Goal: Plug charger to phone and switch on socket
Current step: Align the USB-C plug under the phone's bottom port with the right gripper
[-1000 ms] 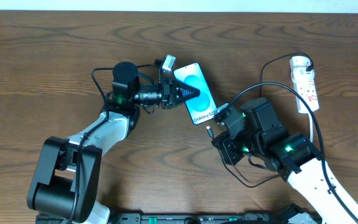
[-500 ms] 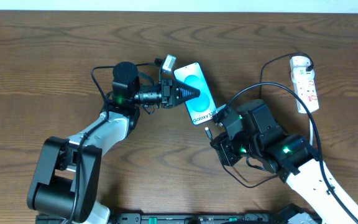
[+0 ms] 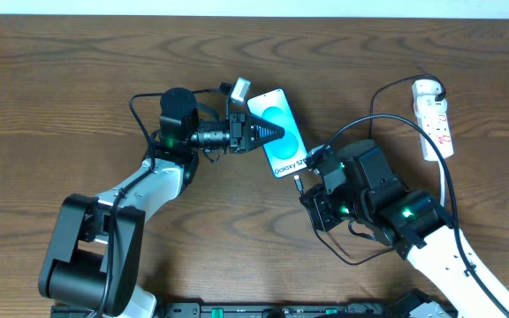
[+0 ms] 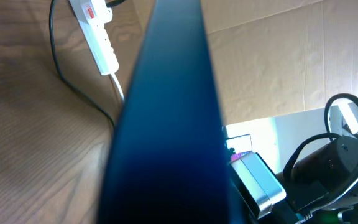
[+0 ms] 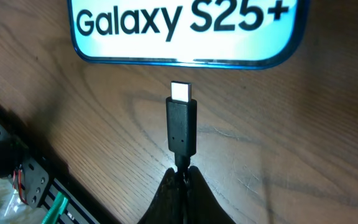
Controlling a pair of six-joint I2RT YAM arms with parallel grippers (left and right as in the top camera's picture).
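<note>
The phone (image 3: pixel 278 132) is held above the wooden table with its blue-teal screen up, reading "Galaxy S25+". My left gripper (image 3: pixel 270 132) is shut on the phone from its left side; in the left wrist view the phone's dark blue edge (image 4: pixel 166 124) fills the middle. My right gripper (image 5: pixel 180 175) is shut on the charger cable just behind its black plug (image 5: pixel 181 124). The plug's metal tip points at the phone's bottom edge (image 5: pixel 185 59), a short gap away. In the overhead view the plug (image 3: pixel 298 185) sits just below the phone. The socket (image 3: pixel 434 115), a white power strip, lies at the far right.
The black charger cable (image 3: pixel 378 106) loops from the socket toward my right arm. The socket and its white cord also show in the left wrist view (image 4: pixel 98 31). A small silver-white box (image 3: pixel 239 88) sits at the phone's upper left.
My right gripper has moved the plug slightly up toward the phone's bottom edge. The left arm and phone have not moved.
</note>
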